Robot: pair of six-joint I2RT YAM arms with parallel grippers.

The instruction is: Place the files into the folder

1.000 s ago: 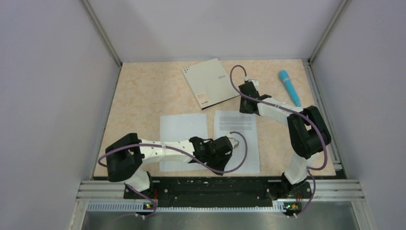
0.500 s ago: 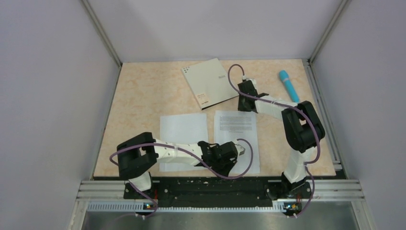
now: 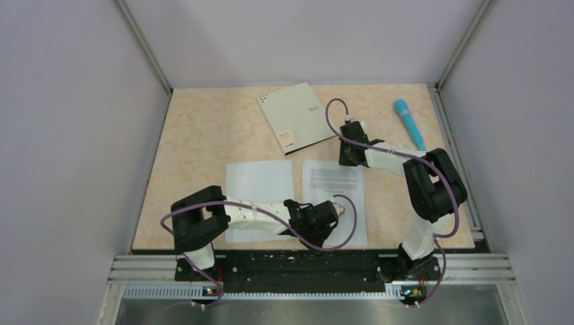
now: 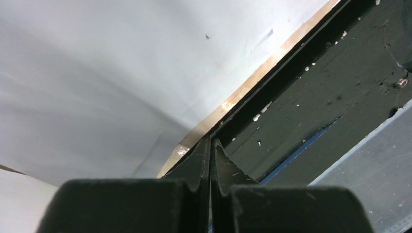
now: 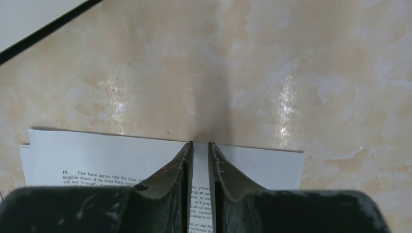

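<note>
Right claw [image 5: 200, 145] change first: it has come back from beside the folder [image 3: 294, 125] to the far edge of the printed sheet [image 3: 335, 186]. Its jaws stand a sliver apart, the paper edge shows between the tips, and nothing is visibly clamped. Left claw [image 4: 210, 144] has drawn in toward the near rim of the table [image 3: 203, 135] and sits at that same sheet's near edge, jaws together; you cannot tell whether paper is nipped between them. Against the frame a second back, the printed sheet lies a touch nearer the bases. Blank sheet [image 3: 259, 186] beside it and blue pen [image 3: 409, 123] at far right are unmoved. Folder is closed at far centre, apart from both sheets. Judgement: you are bracketing one sheet end to end for a lift; nothing is filed yet, and the folder needs opening first.
</note>
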